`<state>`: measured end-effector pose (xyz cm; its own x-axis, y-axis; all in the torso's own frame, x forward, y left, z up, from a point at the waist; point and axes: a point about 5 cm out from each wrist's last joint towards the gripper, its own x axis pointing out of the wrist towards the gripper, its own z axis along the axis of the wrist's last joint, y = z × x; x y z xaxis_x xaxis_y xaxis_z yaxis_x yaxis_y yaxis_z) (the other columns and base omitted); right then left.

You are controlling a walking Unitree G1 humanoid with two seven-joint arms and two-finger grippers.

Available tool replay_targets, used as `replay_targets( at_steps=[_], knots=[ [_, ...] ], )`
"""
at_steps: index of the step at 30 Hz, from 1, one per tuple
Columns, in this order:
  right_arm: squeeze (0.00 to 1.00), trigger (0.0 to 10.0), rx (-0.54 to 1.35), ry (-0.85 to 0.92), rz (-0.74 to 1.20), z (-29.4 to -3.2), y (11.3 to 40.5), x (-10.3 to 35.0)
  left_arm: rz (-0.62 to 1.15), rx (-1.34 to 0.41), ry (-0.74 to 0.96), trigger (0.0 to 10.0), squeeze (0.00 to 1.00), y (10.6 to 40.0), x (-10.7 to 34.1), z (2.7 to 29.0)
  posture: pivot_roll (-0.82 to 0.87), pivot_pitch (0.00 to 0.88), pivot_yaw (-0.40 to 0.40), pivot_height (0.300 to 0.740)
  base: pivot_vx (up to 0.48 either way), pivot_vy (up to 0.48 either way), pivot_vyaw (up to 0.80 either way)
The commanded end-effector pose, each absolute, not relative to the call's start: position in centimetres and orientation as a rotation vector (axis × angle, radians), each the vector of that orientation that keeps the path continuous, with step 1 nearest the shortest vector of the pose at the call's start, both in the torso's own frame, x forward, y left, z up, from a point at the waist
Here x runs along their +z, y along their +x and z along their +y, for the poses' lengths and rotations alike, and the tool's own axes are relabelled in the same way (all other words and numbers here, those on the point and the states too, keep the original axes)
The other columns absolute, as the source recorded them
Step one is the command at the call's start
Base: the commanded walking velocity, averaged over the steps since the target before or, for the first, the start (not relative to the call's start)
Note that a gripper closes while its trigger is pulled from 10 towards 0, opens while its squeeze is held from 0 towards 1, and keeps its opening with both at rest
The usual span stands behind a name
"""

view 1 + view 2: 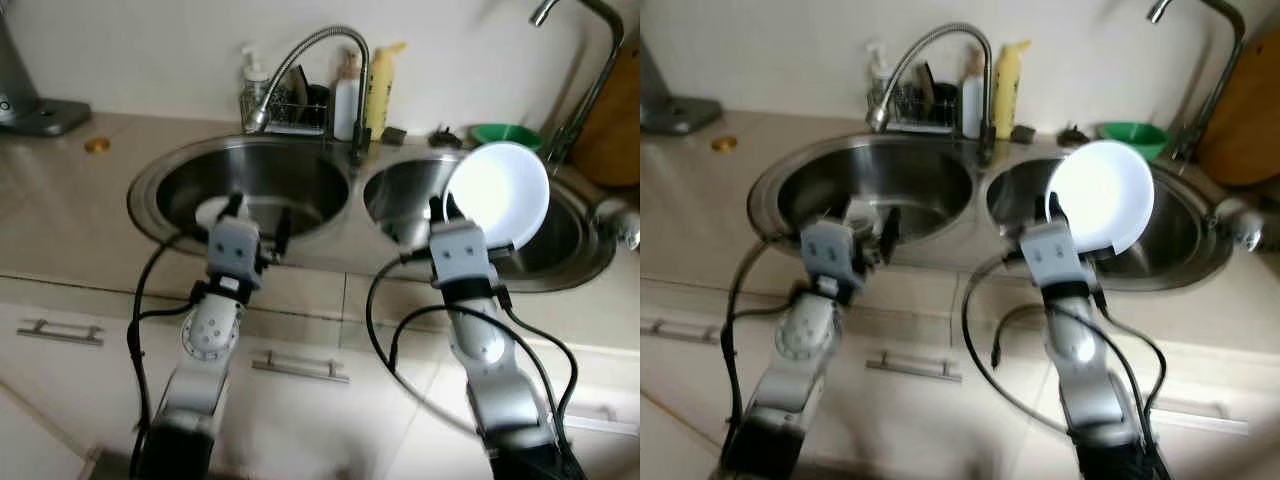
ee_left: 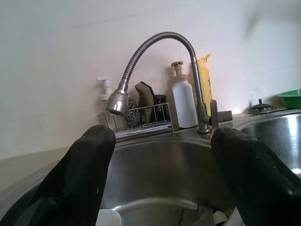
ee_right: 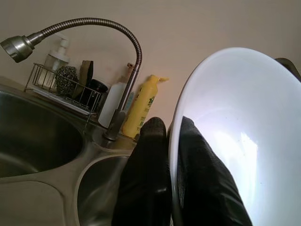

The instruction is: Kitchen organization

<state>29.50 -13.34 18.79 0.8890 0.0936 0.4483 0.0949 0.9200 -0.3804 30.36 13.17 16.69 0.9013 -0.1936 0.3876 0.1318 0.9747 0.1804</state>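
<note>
Right wrist view has the right gripper [image 3: 171, 155] clenched on the rim of a white bowl [image 3: 235, 136], one black finger on each face of the rim, the bowl tipped up on edge. From the head cameras, that bowl hangs above the right basin [image 1: 560, 250] of the double sink, near its front edge. The left gripper [image 1: 258, 222] hovers over the front rim of the left basin [image 1: 290, 180], its fingers [image 2: 80, 174] spread wide with nothing between them. A curved faucet [image 1: 320, 50] rises at the back edge of the worktop between the two basins, with a wire rack [image 1: 285, 108], a white bottle [image 1: 346, 100] and a yellow bottle [image 1: 380, 90] just beside it. A green bowl [image 1: 505, 133] sits at the back behind the right basin.
</note>
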Motion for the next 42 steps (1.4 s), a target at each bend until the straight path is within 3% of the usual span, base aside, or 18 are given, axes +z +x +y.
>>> replay_targets(
  at_steps=[1,2,3,4,7,11,13,19,25,27,37,38,39,40,41,42],
  knots=[
    [0.0,1.1,-0.025,-0.409,-0.478,-14.2,29.6,19.1,-0.43,-0.199,0.136,10.0,0.0,30.2,17.0,12.3,0.04,0.0,0.004,0.74,0.0,0.0,0.0],
    [0.0,1.1,-0.023,-0.409,-0.473,-14.2,29.7,19.1,-0.43,-0.199,0.136,10.0,0.0,30.2,17.0,12.3,0.04,0.0,0.003,0.74,0.0,0.0,0.0],
    [0.0,8.5,-0.022,-0.414,-0.452,-14.2,29.8,18.9,-0.43,-0.198,0.136,10.0,0.0,30.2,17.0,12.3,0.04,0.0,0.003,0.74,0.0,0.0,0.0],
    [0.0,10.0,-0.023,-0.416,-0.445,-14.2,29.9,18.8,-0.43,-0.198,0.136,10.0,0.0,30.2,17.0,12.3,0.04,0.0,0.003,0.74,0.0,0.0,0.0],
    [0.0,10.0,-0.011,-0.344,-0.401,-14.5,30.4,18.7,-0.433,-0.198,0.135,10.0,0.0,30.2,17.0,12.3,0.05,0.0,0.003,0.74,0.0,0.0,0.0],
    [0.0,10.0,0.072,-0.389,-0.381,-13.9,31.6,18.7,-0.432,-0.2,0.137,10.0,0.0,30.3,17.0,12.3,0.05,0.0,0.006,0.74,0.0,0.0,0.0],
    [0.0,10.0,0.171,-0.319,-0.275,-13.0,33.3,18.2,-0.434,-0.203,0.139,10.0,0.0,30.4,17.1,12.2,0.05,0.0,0.005,0.74,0.0,0.0,0.0],
    [0.0,10.0,0.223,-0.15,-0.087,-12.1,36.1,16.4,-0.437,-0.204,0.137,10.0,0.0,30.5,17.2,12.0,0.07,0.0,0.001,0.74,0.0,0.0,0.0],
    [0.0,10.0,0.153,0.012,0.024,-13.4,38.6,16.1,-0.435,-0.207,0.139,10.0,0.0,30.4,17.1,11.9,0.08,0.0,-0.003,0.74,0.0,0.0,0.0],
    [0.0,10.0,0.09,0.151,0.093,-14.4,39.3,15.9,-0.433,-0.204,0.143,10.0,0.0,30.3,17.1,12.1,0.1,0.0,-0.012,0.74,0.0,0.0,0.0],
    [0.0,10.0,-0.248,0.534,0.184,-19.7,39.4,14.6,-0.425,-0.193,0.145,10.0,0.0,30.3,16.9,12.2,0.1,0.0,-0.012,0.74,0.0,0.0,0.0],
    [0.6,10.0,-0.266,0.543,0.171,-20.2,39.4,14.8,-0.424,-0.196,0.144,10.0,0.0,30.3,16.8,12.2,0.1,0.0,-0.009,0.74,0.0,0.0,0.0],
    [0.6,10.0,-0.278,0.547,0.163,-20.5,39.4,14.9,-0.422,-0.197,0.143,10.0,0.0,30.3,16.8,12.1,0.1,0.0,-0.009,0.74,0.0,0.0,0.0],
    [0.94,10.0,-0.289,0.552,0.154,-20.8,39.4,15.0,-0.421,-0.199,0.143,10.0,0.0,30.3,16.8,12.1,0.1,0.0,-0.009,0.74,0.0,0.0,0.0],
    [1.0,10.0,-0.292,0.562,0.146,-21.0,39.4,15.1,-0.421,-0.2,0.142,10.0,0.0,30.3,16.8,12.0,0.1,0.0,-0.009,0.74,0.0,0.0,0.0],
    [1.0,10.0,-0.296,0.57,0.138,-21.2,39.5,15.3,-0.42,-0.202,0.14,10.0,0.0,30.3,16.8,12.0,0.09,0.0,-0.005,0.74,0.0,0.0,0.0]
  ],
)
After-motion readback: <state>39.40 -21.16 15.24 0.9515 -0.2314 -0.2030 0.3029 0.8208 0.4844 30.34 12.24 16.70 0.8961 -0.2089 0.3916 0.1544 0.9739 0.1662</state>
